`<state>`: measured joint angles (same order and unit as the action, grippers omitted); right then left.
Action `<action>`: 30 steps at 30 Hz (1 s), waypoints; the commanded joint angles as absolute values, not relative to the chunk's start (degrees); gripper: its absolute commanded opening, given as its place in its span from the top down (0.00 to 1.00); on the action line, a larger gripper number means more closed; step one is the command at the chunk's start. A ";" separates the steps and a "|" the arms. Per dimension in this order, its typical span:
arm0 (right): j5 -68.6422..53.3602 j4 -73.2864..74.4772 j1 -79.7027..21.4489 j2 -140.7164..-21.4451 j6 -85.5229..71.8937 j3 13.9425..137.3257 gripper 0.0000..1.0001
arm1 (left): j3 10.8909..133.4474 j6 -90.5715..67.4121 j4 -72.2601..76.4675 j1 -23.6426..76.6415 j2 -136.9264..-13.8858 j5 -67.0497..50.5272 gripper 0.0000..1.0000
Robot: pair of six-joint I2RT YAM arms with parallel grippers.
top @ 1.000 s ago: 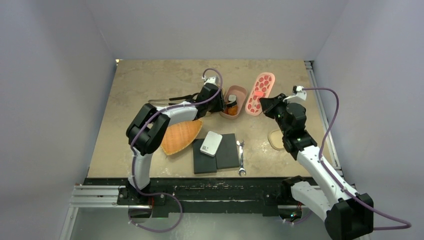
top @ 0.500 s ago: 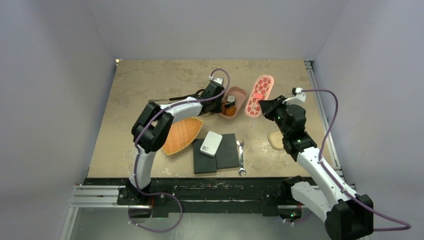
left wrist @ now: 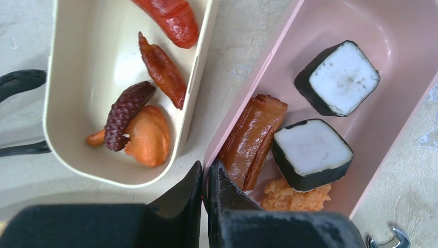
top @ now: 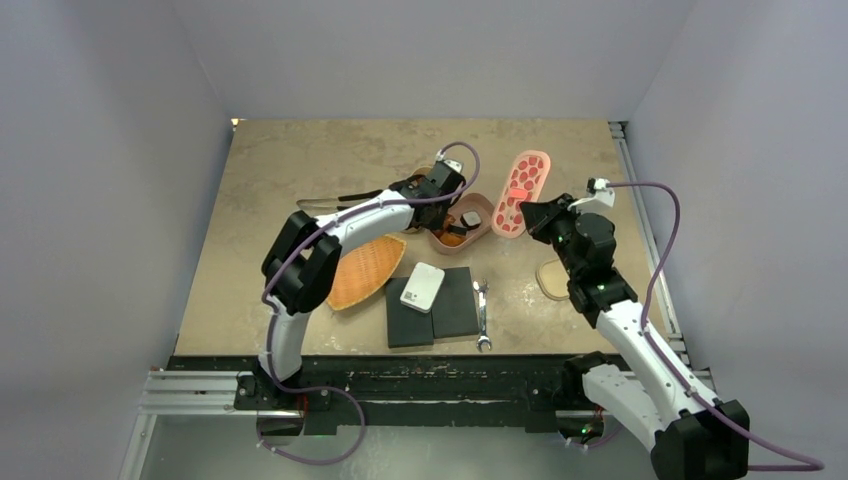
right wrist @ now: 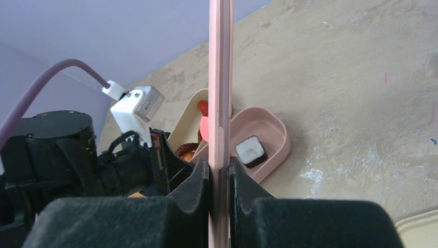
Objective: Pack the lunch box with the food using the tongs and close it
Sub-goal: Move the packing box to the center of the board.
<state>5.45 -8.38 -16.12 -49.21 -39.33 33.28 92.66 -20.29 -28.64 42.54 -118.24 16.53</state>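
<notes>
Tan counter [top: 300, 160], lunch box [left wrist: 392, 31] half packed, its lid [right wrist: 219, 77] clamped in the right gripper [right wrist: 219, 173].
Left gripper [left wrist: 205, 181] is clenched at the box's near corner, and the tongs [top: 352, 195] lie left of it. Lid best held off: food [left wrist: 150, 137] is left in the tray [left wrist: 77, 51].

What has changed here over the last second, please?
The left gripper turned and closed at the rim of the pink lunch box, which slid slightly toward the near edge. Unchanged: the right gripper clamping the lid, the tongs on the table.
</notes>
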 commanded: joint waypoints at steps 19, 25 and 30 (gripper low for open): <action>7.34 -8.34 -15.91 -45.80 -37.79 33.16 1.00 | 79.99 -20.89 -17.73 46.66 -106.47 24.50 1.00; 6.20 -8.57 -15.91 -46.73 -38.33 32.88 1.00 | 80.02 -21.95 -18.39 46.00 -107.61 26.18 1.00; 4.58 -9.55 -15.91 -47.29 -39.64 32.11 1.00 | 77.78 -22.64 -14.94 45.39 -106.84 25.99 1.00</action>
<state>6.04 -6.94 -16.10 -46.98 -38.70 32.51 73.87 -22.06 -15.64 44.16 -107.94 19.20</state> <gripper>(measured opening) 0.115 0.030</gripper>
